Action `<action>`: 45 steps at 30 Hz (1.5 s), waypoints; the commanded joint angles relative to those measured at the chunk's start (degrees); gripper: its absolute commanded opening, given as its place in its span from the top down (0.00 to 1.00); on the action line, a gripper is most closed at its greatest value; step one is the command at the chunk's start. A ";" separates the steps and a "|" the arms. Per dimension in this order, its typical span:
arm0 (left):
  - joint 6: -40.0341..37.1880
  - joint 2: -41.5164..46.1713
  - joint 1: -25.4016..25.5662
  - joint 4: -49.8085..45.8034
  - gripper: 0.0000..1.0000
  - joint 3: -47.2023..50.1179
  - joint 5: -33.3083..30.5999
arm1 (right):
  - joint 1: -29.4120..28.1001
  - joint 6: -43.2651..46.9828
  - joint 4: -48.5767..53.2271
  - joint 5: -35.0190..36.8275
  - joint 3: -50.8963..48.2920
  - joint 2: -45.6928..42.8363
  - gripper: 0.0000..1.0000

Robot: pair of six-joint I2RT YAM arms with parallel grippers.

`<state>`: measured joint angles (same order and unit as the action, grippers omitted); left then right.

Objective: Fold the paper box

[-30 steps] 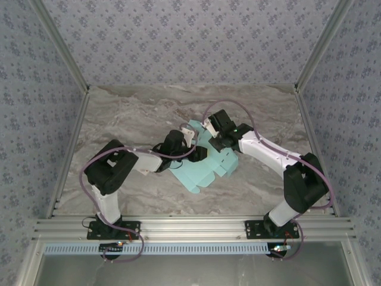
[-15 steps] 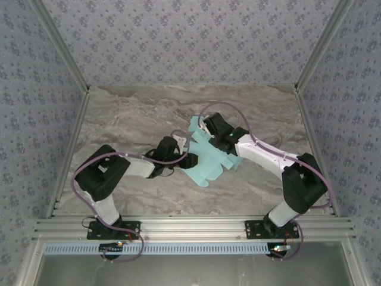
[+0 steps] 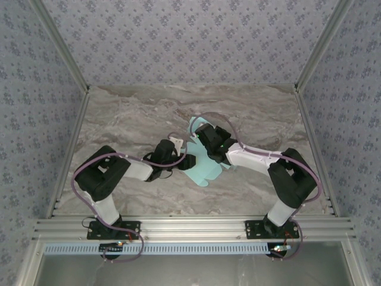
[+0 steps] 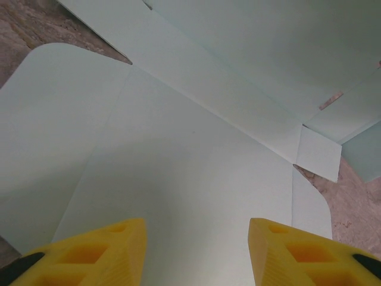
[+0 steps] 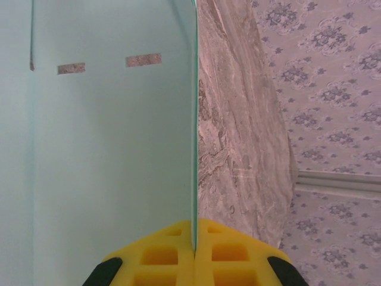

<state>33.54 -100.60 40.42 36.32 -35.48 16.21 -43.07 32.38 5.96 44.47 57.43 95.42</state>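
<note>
The left gripper (image 4: 196, 237), half open with nothing gripped, is poised over the paper box (image 3: 206, 170) from its 9 o'clock, at mid-surface (image 3: 131, 119). The right gripper (image 5: 194, 235) is clamped on a panel edge at 12 o'clock. Panel folding is judged in hand; a pressed crease is called for next.

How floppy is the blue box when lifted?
Probably bendy, not limp: the paper box is thin card, yet its edge stands straight in the right gripper. Probably light, being so thin; it should bend easiest along its creases.
</note>
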 commanded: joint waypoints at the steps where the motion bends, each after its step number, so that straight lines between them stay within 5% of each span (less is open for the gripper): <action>1: 0.84 -0.98 -0.75 -0.12 0.52 1.40 -1.60 | -0.40 3.14 -4.54 3.76 -1.07 2.11 1.00; 14: 1.04 -1.08 -1.33 0.95 0.52 0.94 -1.03 | -0.71 4.34 -6.03 2.32 -1.24 0.53 1.00; 21: -1.81 7.07 -3.35 -4.80 0.50 -0.30 -0.30 | 4.05 -4.76 12.86 -17.56 5.06 -5.69 1.00; 32: -10.12 25.63 -5.61 -28.48 0.46 -9.99 0.75 | 10.49 -11.15 29.88 -40.00 15.10 -10.89 1.00; 45: -19.50 17.93 -5.62 -33.36 0.43 -17.38 4.01 | 16.53 -13.20 35.17 -56.44 20.45 -10.95 1.00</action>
<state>17.50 -80.36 34.87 4.71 -50.61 18.68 -27.75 20.86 38.44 -5.85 76.01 85.43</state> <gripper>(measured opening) 0.571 0.062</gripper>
